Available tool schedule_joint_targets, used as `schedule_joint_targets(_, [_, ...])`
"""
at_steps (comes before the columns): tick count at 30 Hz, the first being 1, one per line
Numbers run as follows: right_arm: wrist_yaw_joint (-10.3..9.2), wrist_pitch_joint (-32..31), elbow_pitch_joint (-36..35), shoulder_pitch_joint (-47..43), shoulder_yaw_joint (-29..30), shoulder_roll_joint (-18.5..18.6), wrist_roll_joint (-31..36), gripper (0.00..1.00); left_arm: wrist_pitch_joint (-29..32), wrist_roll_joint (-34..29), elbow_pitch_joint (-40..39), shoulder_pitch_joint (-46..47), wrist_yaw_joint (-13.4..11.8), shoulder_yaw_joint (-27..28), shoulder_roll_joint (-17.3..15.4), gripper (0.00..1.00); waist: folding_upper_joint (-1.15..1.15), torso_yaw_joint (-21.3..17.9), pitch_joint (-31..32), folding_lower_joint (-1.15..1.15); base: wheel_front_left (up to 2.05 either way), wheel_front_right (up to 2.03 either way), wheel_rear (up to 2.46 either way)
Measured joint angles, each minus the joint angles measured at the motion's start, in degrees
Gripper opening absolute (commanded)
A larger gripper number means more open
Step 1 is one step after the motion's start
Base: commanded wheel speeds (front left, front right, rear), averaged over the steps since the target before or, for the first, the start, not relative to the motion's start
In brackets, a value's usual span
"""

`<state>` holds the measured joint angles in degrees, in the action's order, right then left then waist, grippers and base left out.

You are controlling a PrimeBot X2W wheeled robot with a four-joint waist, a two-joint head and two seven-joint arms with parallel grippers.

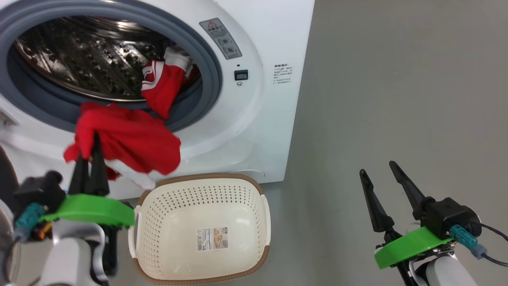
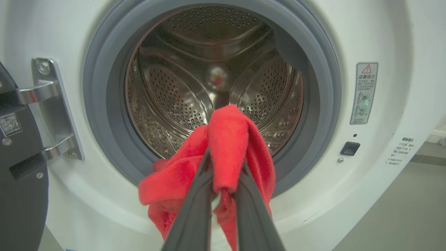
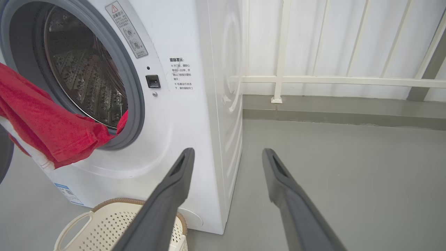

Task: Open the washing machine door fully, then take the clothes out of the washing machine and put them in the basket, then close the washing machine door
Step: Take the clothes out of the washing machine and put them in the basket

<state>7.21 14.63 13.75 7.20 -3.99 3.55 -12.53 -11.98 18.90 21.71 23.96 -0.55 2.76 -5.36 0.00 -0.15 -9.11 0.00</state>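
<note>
The washing machine [image 1: 254, 131] stands with its drum [image 2: 216, 80] open. The washing machine door [image 2: 19, 181] is swung aside, showing as a dark panel at the left edge of the left wrist view. My left gripper [image 1: 92, 145] is shut on a red garment [image 1: 131, 139] of the clothes, which hangs in front of the grey ring, above and left of the basket [image 1: 198, 177]. In the left wrist view its fingers [image 2: 195, 209] pinch the red cloth [image 2: 228, 139]. A second red and white garment [image 1: 162, 85] drapes over the drum's lip. My right gripper [image 1: 377, 168] stands open and holds nothing, to the right over the floor.
The cream basket [image 3: 115, 201] sits on the grey floor right against the machine's front. A metal hinge [image 2: 52, 108] is on the machine's left. A white panelled wall with a rail [image 3: 331, 81] runs behind the machine. Open floor [image 1: 397, 99] lies to the right.
</note>
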Motion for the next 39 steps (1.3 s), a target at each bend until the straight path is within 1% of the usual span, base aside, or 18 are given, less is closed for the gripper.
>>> schedule_joint_targets(3, [0.0,0.0,0.0,0.0,0.0,-0.2,0.0,1.0,1.6,0.8,-1.2,-3.2,0.0,-0.8,0.9,0.0,0.0,-0.3,-0.3,0.0,0.0,0.0,0.0])
schedule_joint_targets(7, [0.0,0.0,0.0,0.0,-0.1,-0.3,0.0,1.0,2.9,1.5,0.2,-6.1,-0.1,-1.9,1.4,0.0,0.0,-0.9,-1.1,0.0,0.0,0.0,0.0])
schedule_joint_targets(10, [0.0,0.0,0.0,0.1,0.0,-0.3,-0.1,1.0,2.8,2.5,4.3,-6.1,0.6,-2.7,1.8,0.0,0.0,-1.4,-2.0,0.0,0.0,0.0,0.0])
schedule_joint_targets(13, [0.0,0.0,-0.1,0.3,-0.1,-0.4,-0.1,1.0,2.1,3.5,10.1,-5.8,1.2,-3.2,2.3,0.0,0.0,-1.8,-3.2,0.0,0.0,0.0,0.0])
schedule_joint_targets(16, [0.0,0.0,-0.3,1.2,-0.1,-0.4,-0.1,1.0,1.7,4.8,16.6,-3.4,2.2,-3.7,2.7,0.0,0.0,-2.3,-4.5,0.0,0.0,0.0,0.0])
schedule_joint_targets(18, [0.0,0.0,-0.4,1.9,-0.2,-0.4,-0.1,1.0,1.7,7.7,20.9,-0.9,3.2,-3.7,2.9,0.0,0.0,-2.7,-5.4,0.0,0.0,0.0,0.0])
schedule_joint_targets(21, [0.0,0.0,-0.6,2.8,-0.5,-0.5,-0.1,1.0,1.7,9.1,26.9,2.8,4.1,-4.4,3.2,0.0,0.0,-3.4,-6.7,0.0,0.0,0.0,0.0])
schedule_joint_targets(27, [0.0,0.0,-0.8,4.5,-0.8,-0.5,-0.1,1.0,2.5,11.2,38.4,9.0,5.1,-5.9,3.7,0.0,0.0,-5.1,-9.5,0.0,0.0,0.0,0.0])
schedule_joint_targets(29, [0.0,0.0,-0.8,5.1,-1.2,-0.5,-0.6,1.0,3.4,13.2,41.8,11.0,5.3,-5.5,3.9,0.0,0.0,-5.7,-10.5,0.0,0.0,0.0,0.0])
schedule_joint_targets(30, [0.0,0.0,-0.8,5.4,-1.7,-0.5,-0.7,1.0,4.3,14.9,43.5,11.8,5.8,-5.3,3.9,0.0,0.0,-6.0,-10.9,0.0,0.0,0.0,0.0])
schedule_joint_targets(32, [0.0,0.0,-0.7,6.1,-2.6,-0.6,-0.7,1.0,5.5,18.4,46.2,13.0,6.5,-5.0,3.9,0.0,0.0,-6.7,-11.9,0.0,0.0,0.0,0.0])
schedule_joint_targets(33, [0.0,0.0,-0.7,6.5,-2.8,-0.6,-1.0,1.0,6.2,19.2,47.4,13.6,6.7,-5.3,3.9,0.0,0.0,-7.0,-12.4,0.0,0.0,0.0,0.0])
schedule_joint_targets(36, [0.0,0.0,-0.8,7.5,-3.3,-0.5,-2.1,1.0,6.9,21.0,49.5,15.0,7.1,-6.8,4.0,0.0,0.0,-8.0,-13.9,0.0,0.0,0.0,0.0])
schedule_joint_targets(39, [0.0,0.0,-0.7,7.8,-3.9,-0.6,-2.2,1.0,7.1,20.9,50.8,16.1,6.9,-8.8,4.0,0.0,0.0,-8.8,-15.4,0.0,0.0,0.0,0.0])
